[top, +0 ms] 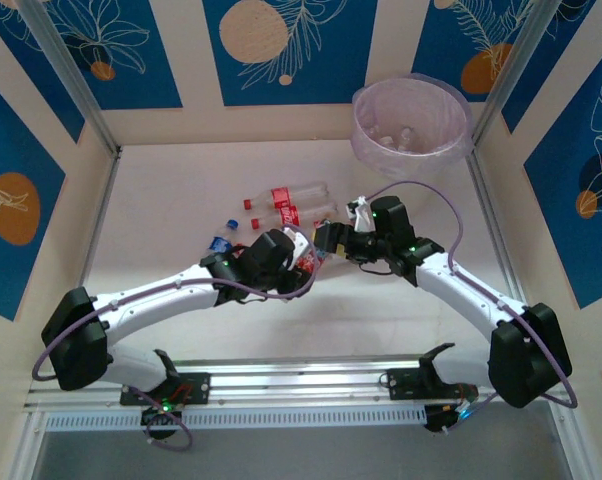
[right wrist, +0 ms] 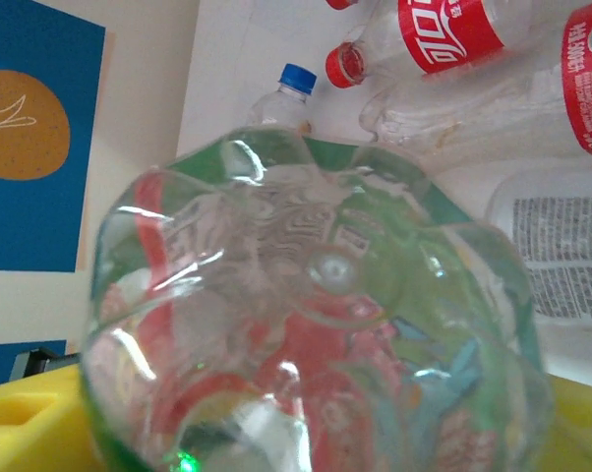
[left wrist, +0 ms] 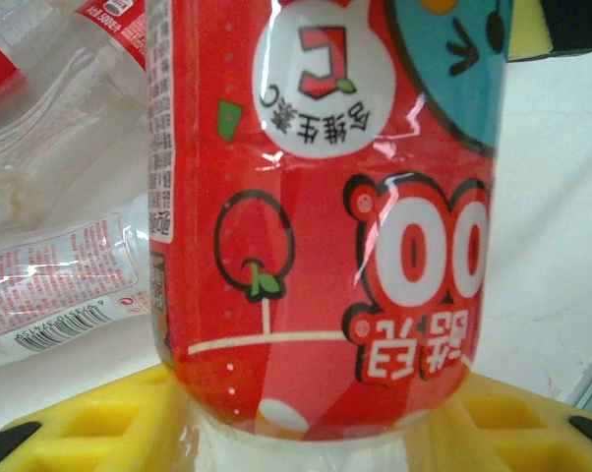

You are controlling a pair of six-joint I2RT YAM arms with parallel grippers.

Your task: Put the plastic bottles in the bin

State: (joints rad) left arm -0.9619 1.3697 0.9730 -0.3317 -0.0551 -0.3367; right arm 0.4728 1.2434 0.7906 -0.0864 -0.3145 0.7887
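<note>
A bottle with a red printed label (left wrist: 316,216) stands between the yellow fingers (left wrist: 80,433) of my left gripper (left wrist: 311,423), which is shut on it. Mid-table, my left gripper (top: 301,263) and my right gripper (top: 327,241) meet around this bottle (top: 312,257). The right wrist view looks straight at its clear ribbed base (right wrist: 316,324), set between the yellow fingers (right wrist: 30,423) of my right gripper (right wrist: 316,438); contact there is unclear. The bin (top: 361,140), lined with a pale lilac bag, stands at the far right corner with bottles (top: 406,138) inside.
Behind the grippers lie loose bottles: two clear ones with red labels and red caps (top: 286,195) (top: 296,213) and a blue-capped one (top: 221,241). Panel walls and metal posts close in the table on three sides.
</note>
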